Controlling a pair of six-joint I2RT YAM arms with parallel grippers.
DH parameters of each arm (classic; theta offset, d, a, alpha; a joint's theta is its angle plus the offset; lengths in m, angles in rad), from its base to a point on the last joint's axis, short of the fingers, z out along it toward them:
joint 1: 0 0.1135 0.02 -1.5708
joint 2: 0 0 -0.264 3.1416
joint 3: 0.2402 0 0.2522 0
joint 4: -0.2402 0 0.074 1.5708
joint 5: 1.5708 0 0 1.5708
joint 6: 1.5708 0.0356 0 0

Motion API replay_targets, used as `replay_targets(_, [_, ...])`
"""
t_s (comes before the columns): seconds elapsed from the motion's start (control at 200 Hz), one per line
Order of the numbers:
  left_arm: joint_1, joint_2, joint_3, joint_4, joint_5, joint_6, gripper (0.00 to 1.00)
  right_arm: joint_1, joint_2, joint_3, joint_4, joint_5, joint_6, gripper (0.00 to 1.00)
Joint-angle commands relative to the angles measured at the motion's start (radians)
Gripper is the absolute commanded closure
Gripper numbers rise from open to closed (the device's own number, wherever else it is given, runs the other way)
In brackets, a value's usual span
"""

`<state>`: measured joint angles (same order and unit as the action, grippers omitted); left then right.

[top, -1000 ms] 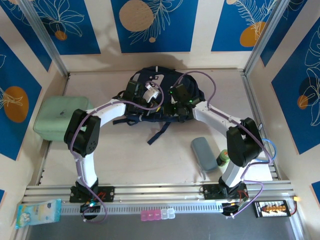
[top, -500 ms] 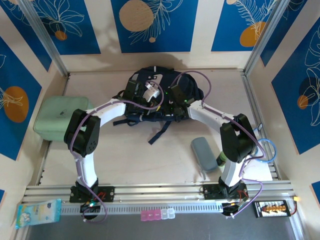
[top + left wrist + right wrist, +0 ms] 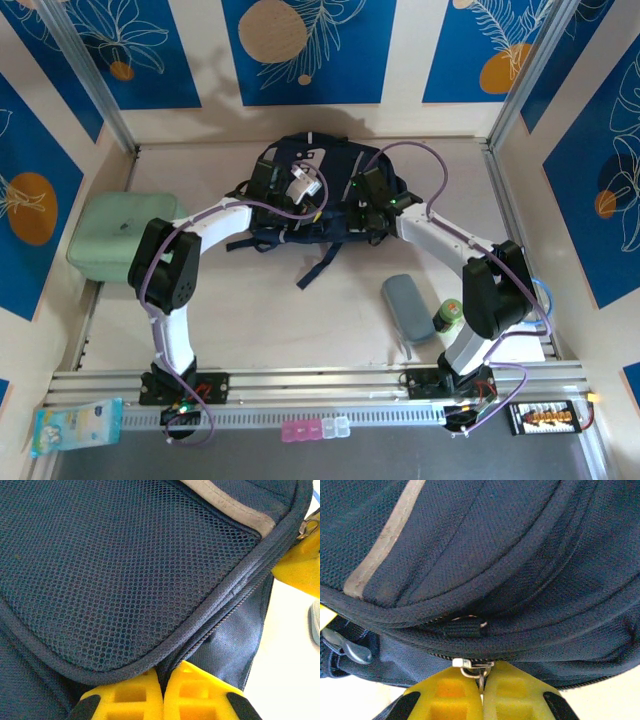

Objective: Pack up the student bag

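Bag (image 3: 300, 160) lies front-up on the surface (image 3: 250, 300), long axis left-right; I can't see inside. Left tool (image 3: 162, 697) clamps its seam (image 3: 200, 625), right tool (image 3: 482, 695) its zipper pull (image 3: 470, 669).

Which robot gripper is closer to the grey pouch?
Right. The right gripper holds the zipper pull on the backpack, beyond the pouch; the left gripper pinches the backpack farther left.

The table (image 3: 300, 320) bears the student bag (image 3: 335, 160), mint-green case (image 3: 110, 240) and grey pouch (image 3: 408, 307).
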<state>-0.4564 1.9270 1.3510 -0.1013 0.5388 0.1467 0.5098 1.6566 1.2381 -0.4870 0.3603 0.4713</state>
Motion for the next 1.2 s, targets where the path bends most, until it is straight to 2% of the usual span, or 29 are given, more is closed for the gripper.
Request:
replay_targets(0.0, [0.019, -0.037, 0.029, -0.053, -0.008, -0.015, 1.00, -0.038, -0.044, -0.009, -0.066, 0.058, -0.006, 1.00])
replay_targets(0.085, [0.021, -0.039, 0.034, -0.076, -0.030, 0.000, 1.00, -0.079, -0.061, 0.000, -0.093, 0.084, 0.011, 1.00])
replay_targets(0.365, [0.026, -0.033, 0.046, -0.175, -0.078, 0.085, 1.00, -0.186, -0.052, 0.044, -0.154, 0.047, -0.014, 1.00])
replay_targets(0.545, [0.029, -0.033, 0.051, -0.262, -0.123, 0.184, 1.00, -0.239, 0.011, 0.156, -0.175, -0.032, -0.129, 1.00])
replay_targets(0.66, [0.030, -0.034, 0.059, -0.304, -0.152, 0.249, 1.00, -0.261, 0.041, 0.230, -0.209, -0.151, -0.210, 1.00])
replay_targets(0.795, [0.039, -0.033, 0.069, -0.289, -0.149, 0.251, 1.00, -0.250, 0.069, 0.249, -0.209, -0.228, -0.242, 1.00])
replay_targets(0.85, [0.045, -0.045, 0.066, -0.266, -0.141, 0.211, 0.90, -0.230, 0.066, 0.226, -0.191, -0.250, -0.250, 1.00])
replay_targets(0.915, [0.053, -0.082, 0.032, -0.228, -0.144, 0.136, 0.68, -0.199, 0.048, 0.184, -0.164, -0.278, -0.250, 1.00])
replay_targets(0.95, [0.054, -0.110, 0.006, -0.206, -0.156, 0.084, 0.59, -0.183, 0.034, 0.159, -0.147, -0.306, -0.248, 1.00])
replay_targets(1.06, [0.058, -0.249, -0.144, -0.082, -0.179, -0.097, 0.44, -0.126, -0.006, 0.087, -0.099, -0.399, -0.221, 1.00])
replay_targets(1.195, [0.057, -0.434, -0.351, 0.048, -0.257, -0.360, 0.38, -0.038, -0.035, 0.018, -0.021, -0.502, -0.164, 1.00])
